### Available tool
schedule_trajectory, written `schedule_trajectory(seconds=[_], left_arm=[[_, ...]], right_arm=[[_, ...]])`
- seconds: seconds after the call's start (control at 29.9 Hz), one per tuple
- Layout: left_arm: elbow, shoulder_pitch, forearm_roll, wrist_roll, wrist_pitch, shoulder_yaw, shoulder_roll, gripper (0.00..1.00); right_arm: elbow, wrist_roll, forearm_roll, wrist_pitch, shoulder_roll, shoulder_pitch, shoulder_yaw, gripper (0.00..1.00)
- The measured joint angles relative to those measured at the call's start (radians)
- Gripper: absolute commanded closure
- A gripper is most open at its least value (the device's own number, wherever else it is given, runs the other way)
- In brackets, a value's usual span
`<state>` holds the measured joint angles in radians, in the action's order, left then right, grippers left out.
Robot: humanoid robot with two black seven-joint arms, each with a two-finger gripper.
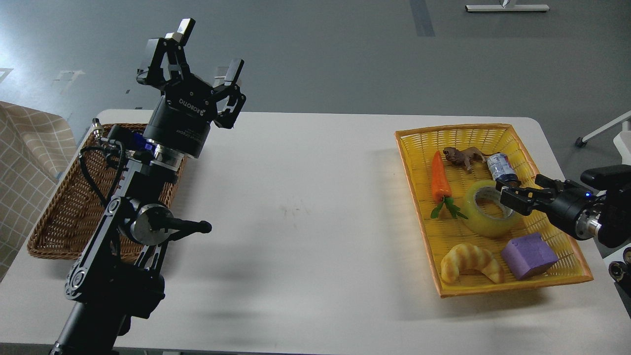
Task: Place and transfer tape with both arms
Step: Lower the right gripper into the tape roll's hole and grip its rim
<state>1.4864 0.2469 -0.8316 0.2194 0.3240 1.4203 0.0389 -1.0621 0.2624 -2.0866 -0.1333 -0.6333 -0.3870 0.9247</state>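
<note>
The tape (480, 219), a yellowish translucent roll with a grey-white core, lies flat in the yellow basket (453, 129) at the right of the white table. My right gripper (508, 195) comes in from the right and is open, its fingertips over the roll's right rim and core hole. I cannot tell whether it touches the roll. My left gripper (209, 49) is open and empty, raised high above the table's far left, over the edge of the brown wicker basket (54, 217).
In the yellow basket there are also a carrot (439, 180), a brown toy animal (463, 155), a small can (502, 166), a croissant (471, 262) and a purple block (528, 254). A checkered cloth (24, 158) lies at the far left.
</note>
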Motion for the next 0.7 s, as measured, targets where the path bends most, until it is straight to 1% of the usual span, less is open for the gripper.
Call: schedule_trajectory(seconds=[0.43,0.7], left_arm=[[0.0,0.0,-0.001,0.003,0.001,0.0,0.001,0.02],[0.0,-0.003,-0.001,0.001,0.008,0.0,0.012,0.02]], right_arm=[[0.013,0.0,-0.003,0.0,0.006,-0.001,-0.022,0.0],[0.013,-0.003,0.004,0.001,0.036,-0.003,-0.019,0.0]])
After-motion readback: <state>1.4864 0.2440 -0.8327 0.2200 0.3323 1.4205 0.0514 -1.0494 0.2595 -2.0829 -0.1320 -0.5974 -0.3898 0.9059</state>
